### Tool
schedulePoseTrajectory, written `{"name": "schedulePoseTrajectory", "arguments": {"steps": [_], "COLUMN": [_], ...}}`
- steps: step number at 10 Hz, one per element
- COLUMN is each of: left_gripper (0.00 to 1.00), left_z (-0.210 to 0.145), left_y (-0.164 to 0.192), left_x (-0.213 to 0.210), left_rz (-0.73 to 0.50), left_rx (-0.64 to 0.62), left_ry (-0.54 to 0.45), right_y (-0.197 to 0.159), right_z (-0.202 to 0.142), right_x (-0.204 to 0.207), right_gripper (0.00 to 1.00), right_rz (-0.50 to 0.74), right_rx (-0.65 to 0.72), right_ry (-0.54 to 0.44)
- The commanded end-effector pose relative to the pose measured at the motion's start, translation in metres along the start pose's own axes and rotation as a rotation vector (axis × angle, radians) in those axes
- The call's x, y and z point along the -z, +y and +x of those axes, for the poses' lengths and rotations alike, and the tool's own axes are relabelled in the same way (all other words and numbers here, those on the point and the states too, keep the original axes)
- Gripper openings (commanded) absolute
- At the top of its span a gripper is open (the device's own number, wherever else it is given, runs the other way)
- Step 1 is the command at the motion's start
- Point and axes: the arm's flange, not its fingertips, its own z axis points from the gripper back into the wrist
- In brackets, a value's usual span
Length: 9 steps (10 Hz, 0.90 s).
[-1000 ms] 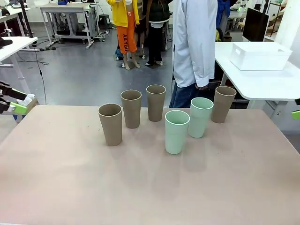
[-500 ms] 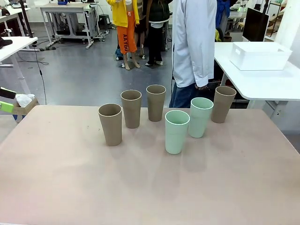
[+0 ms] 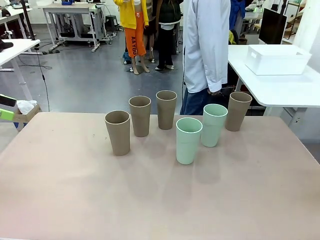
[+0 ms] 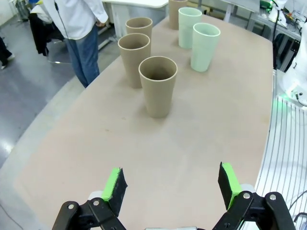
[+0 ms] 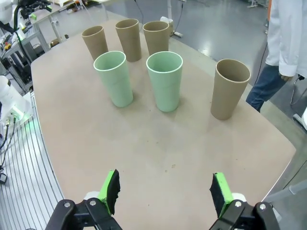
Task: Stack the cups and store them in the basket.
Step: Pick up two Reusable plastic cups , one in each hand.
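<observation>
While upright, cups (image 3: 189,142) before person (image 3: 206,47)

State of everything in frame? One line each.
Khaki cups: four, upright, empty, unstacked.
Mint cups: two, upright, empty, unstacked.
Basket: upright on the side table, no cups showing in it.
Left tool: open, holding nothing.
Right tool: open, holding nothing.

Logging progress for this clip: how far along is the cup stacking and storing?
Done: nothing yet. The four khaki-brown cups and two mint green cups stand separately, upright on the table, none nested. In hand: nothing; the left gripper and right gripper are open and empty above the table. Left: all the stacking, then storing in the white basket, which sits on another table.
</observation>
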Motion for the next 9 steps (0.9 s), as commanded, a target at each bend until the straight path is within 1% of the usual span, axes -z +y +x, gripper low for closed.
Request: {"name": "schedulePoseTrajectory", "arguments": {"steps": [1, 9], "left_gripper": [1.0, 1.0], "left_z": [0.0011, 0.0011], "left_y": [0.002, 0.002], "left_x": [-0.0012, -0.0012], "left_rz": [-0.008, -0.008], "left_rx": [0.023, 0.023], "left_ry": [-0.024, -0.024], "right_y": [-0.0014, -0.0014], "right_z": [0.0, 0.0], "right_x": [-0.0019, -0.0019], "right_gripper": [1.0, 1.0], "right_rz": [0.009, 0.009], "right_rx": [-0.023, -0.023], "right_ry": [-0.021, -0.021]}}
